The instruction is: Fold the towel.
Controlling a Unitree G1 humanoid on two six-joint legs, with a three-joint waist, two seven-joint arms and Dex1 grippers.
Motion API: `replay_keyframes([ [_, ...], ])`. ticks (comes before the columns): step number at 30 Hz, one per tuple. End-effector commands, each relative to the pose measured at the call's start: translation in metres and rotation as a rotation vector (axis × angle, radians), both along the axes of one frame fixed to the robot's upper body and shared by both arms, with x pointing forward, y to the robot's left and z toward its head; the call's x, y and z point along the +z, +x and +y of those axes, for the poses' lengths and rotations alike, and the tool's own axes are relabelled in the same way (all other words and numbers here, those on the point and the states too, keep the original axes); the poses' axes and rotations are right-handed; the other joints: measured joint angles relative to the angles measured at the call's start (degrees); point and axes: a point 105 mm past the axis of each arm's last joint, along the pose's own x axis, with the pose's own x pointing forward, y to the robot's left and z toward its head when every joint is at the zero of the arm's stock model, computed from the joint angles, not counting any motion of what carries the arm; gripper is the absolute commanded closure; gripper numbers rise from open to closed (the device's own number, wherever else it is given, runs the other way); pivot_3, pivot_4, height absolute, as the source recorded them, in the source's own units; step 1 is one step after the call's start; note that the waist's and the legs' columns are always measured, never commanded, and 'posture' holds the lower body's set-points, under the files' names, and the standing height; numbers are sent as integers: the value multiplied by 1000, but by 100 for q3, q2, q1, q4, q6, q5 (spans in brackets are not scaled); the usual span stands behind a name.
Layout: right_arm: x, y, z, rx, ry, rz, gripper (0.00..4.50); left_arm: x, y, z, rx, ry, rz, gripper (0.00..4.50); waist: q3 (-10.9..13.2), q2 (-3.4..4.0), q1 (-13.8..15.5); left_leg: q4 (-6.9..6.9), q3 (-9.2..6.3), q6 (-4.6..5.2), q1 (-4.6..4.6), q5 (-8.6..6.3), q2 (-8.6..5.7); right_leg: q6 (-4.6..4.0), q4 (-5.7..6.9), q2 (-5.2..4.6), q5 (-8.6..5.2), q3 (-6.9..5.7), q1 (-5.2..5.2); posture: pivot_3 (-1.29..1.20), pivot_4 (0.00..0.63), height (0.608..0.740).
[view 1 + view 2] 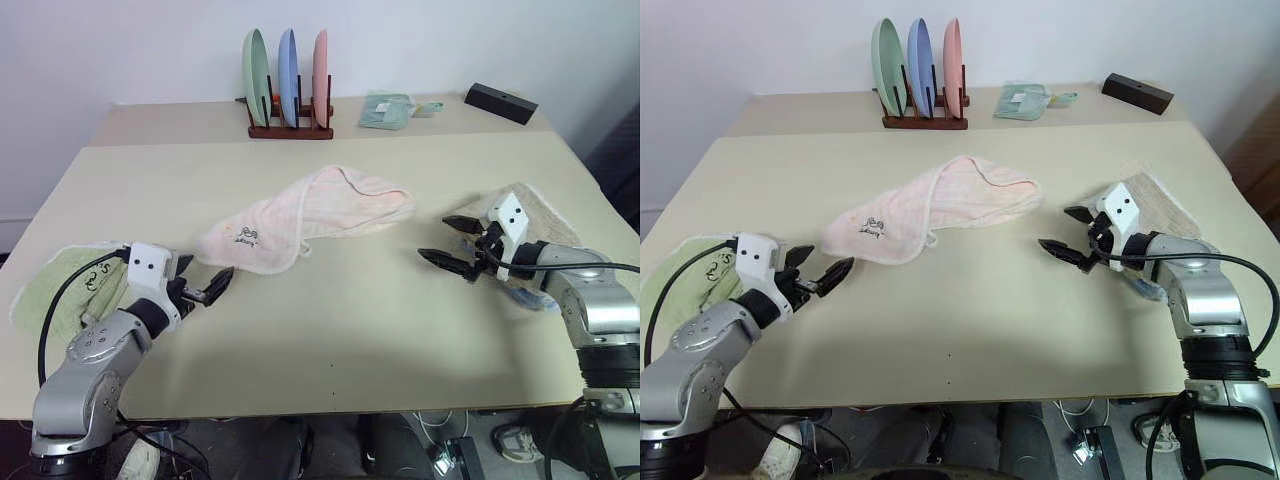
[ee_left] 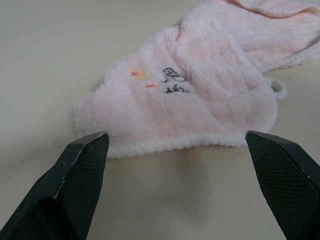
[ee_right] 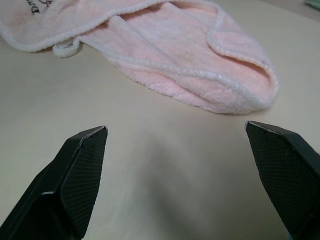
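The pale pink towel (image 1: 305,215) lies crumpled and partly doubled over in the middle of the table, its small dark embroidered mark (image 2: 172,82) near the corner closest to my left side and a little loop (image 2: 280,89) at its edge. My left gripper (image 1: 203,278) hovers open just short of that marked corner, nothing between its fingers. My right gripper (image 1: 437,238) is open too, off the towel's right end (image 3: 240,85), pointing toward it with a gap of bare table between.
A light green towel (image 1: 70,290) lies under my left arm and a beige towel (image 1: 535,215) under my right. At the back stand a rack of three plates (image 1: 288,90), a folded pale green cloth (image 1: 385,110) and a black box (image 1: 500,102).
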Motion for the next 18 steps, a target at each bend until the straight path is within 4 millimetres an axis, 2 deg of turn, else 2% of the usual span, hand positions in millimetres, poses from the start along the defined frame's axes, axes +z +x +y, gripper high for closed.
replay_keyframes([
  [1, 15, 3, 2, 18, -9, -63, 0, 10, -1, 0, -7, 26, -44, 62, 0, 0, 3, 0, 0, 0, 0, 0, 0, 0, 0, 0, 0, 0, 0, 0, 150, 740],
  [16, 9, -2, 4, 17, -6, -60, 0, 10, -1, 4, -26, 56, -36, 62, 0, 0, 1, 0, 0, 0, 0, 0, 0, 0, 0, 0, 0, 0, 0, 0, 150, 740],
  [17, 7, -4, 8, 23, 0, -56, 0, 9, -2, 7, -31, 62, -35, 62, 0, 0, 3, 0, 0, 0, 0, 0, 0, 0, 0, 0, 0, 0, 0, 0, 150, 740],
  [18, 5, -5, 12, 35, 6, -43, 0, 10, -2, 0, -64, 50, -32, 62, 0, 0, 3, 0, 0, 0, 0, 0, 0, 0, 0, 0, 0, 0, 0, 0, 150, 740],
])
